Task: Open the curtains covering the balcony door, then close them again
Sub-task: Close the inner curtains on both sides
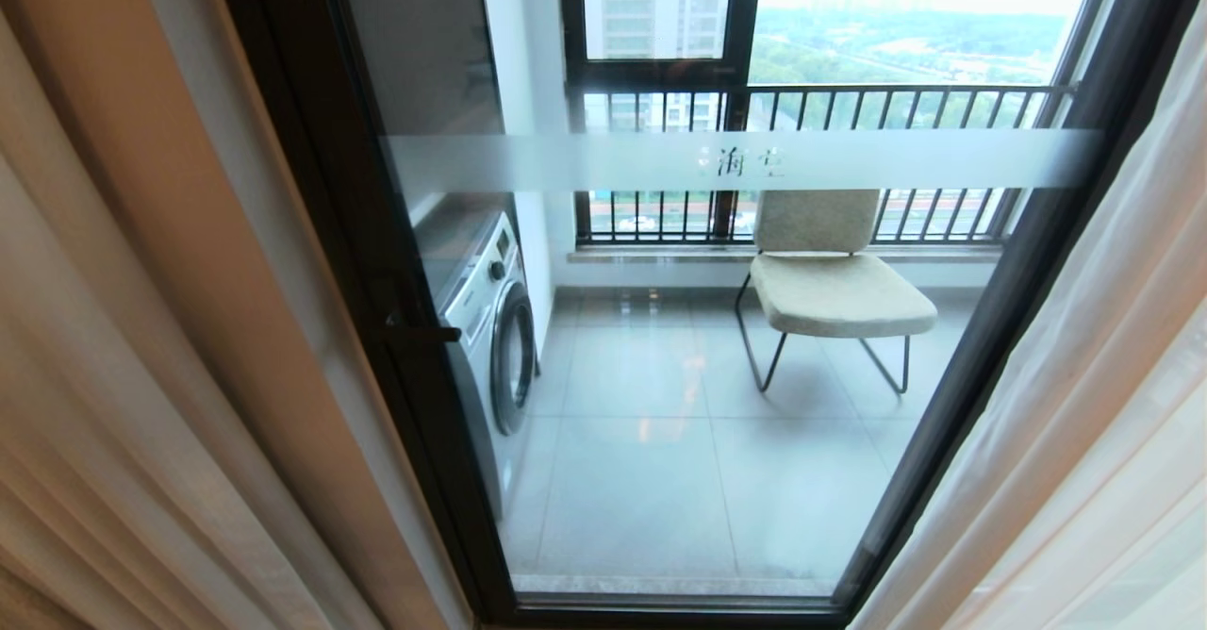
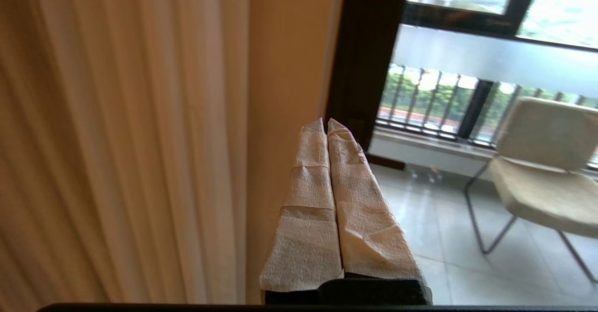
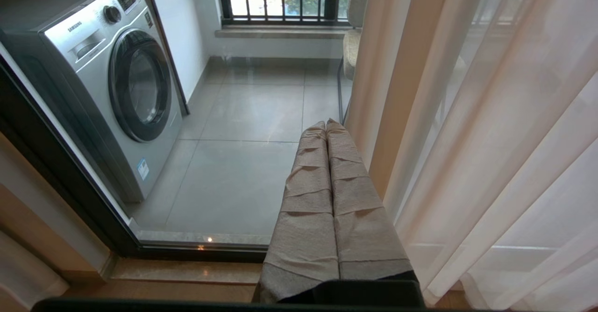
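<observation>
The curtains hang drawn apart: a beige pleated drape (image 1: 104, 366) on the left, thin white sheers (image 1: 1084, 422) on the right. Between them the balcony door (image 1: 660, 375) shows, glass in a dark frame with a frosted strip (image 1: 735, 160) across it. Neither gripper appears in the head view. In the left wrist view my left gripper (image 2: 326, 121) is shut and empty, its tape-wrapped fingers pressed together beside the beige drape (image 2: 117, 139). My right gripper (image 3: 325, 123) is also shut and empty, low by the door sill, with the sheers (image 3: 490, 139) at its side.
Behind the glass stand a silver washing machine (image 1: 490, 328) on the left and a beige chair (image 1: 830, 281) on metal legs. A black railing (image 1: 820, 102) crosses the far window. The dark door frame post (image 2: 364, 55) lies just ahead of the left gripper.
</observation>
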